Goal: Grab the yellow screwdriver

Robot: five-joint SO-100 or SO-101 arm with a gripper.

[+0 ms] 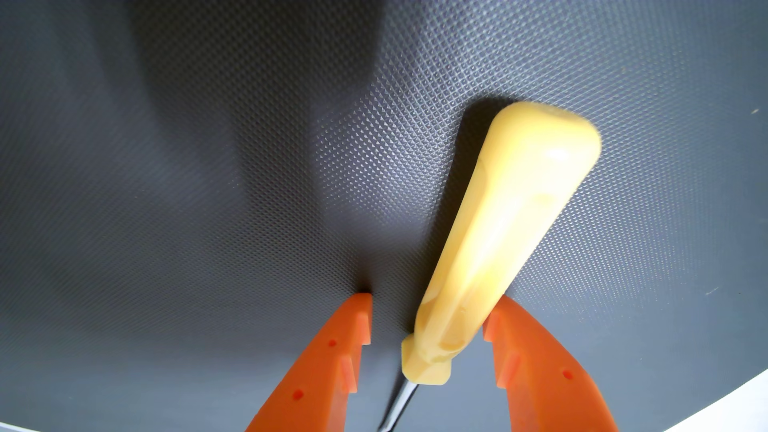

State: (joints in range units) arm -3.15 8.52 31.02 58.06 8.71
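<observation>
Wrist view: gripper [432, 301] enters from 6 o'clock, two orange fingers [328, 365] angled up toward centre. Jaws are spread apart, not clamped on anything.

Yellow screwdriver [498, 232] lies flat on the counter [208, 187], which is covered in a dark grey mat with a fine diamond-knurl texture. The handle runs diagonally: butt end up at about 1 o'clock, collar end down near 6 o'clock, sitting between the two fingers. The metal shaft [401, 394] exits the collar toward 6–7 o'clock and runs out of frame at the bottom edge; the tip is not visible.

Position within the jaws: the handle is off-centre, hard against the 5 o'clock finger. That fingertip looks to be touching or just beside the handle's lower flank; can't tell which. The 7 o'clock finger is clearly apart from the handle, with bare mat showing in between.

Both fingertips are down close to the mat; there's a dark contact shadow at the tip of the 7 o'clock finger. A broad soft shadow falls across the mat from 12 toward 9 o'clock. A pale surface edge peeks in at the corners around 4 and 8 o'clock, beyond the mat.
</observation>
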